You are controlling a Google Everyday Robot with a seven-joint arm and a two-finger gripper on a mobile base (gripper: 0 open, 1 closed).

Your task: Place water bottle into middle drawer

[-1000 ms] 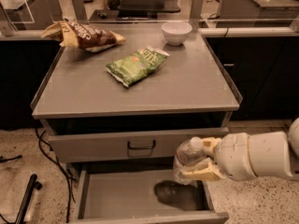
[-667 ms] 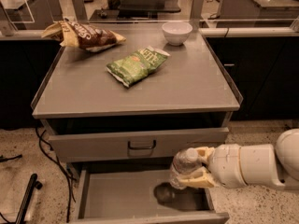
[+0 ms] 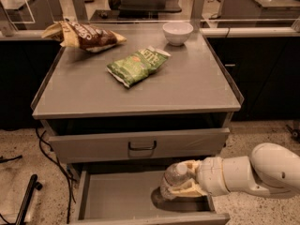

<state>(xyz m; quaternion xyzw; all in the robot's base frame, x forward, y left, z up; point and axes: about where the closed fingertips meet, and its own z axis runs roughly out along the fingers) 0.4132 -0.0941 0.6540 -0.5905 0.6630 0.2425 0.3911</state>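
Observation:
The water bottle (image 3: 172,182) is a small clear plastic bottle, white cap pointing up and right, held tilted inside the open middle drawer (image 3: 112,198). My gripper (image 3: 183,181) comes in from the right on a white arm and is shut on the water bottle, cream fingers above and below it. The bottle hangs low over the drawer's bare grey floor and casts a dark shadow under it. I cannot tell whether its base touches the floor. The drawer is pulled out below the shut drawer front with the black loop handle (image 3: 142,146).
On the cabinet top (image 3: 197,86) lie a green chip bag (image 3: 137,65), a brown snack bag (image 3: 84,35) and a white bowl (image 3: 177,32). Black cables (image 3: 49,153) and a black pole (image 3: 26,200) are on the floor at the left.
My gripper has moved left and down with the bottle, lowering it deeper into the open drawer. Nothing on the cabinet top has moved.

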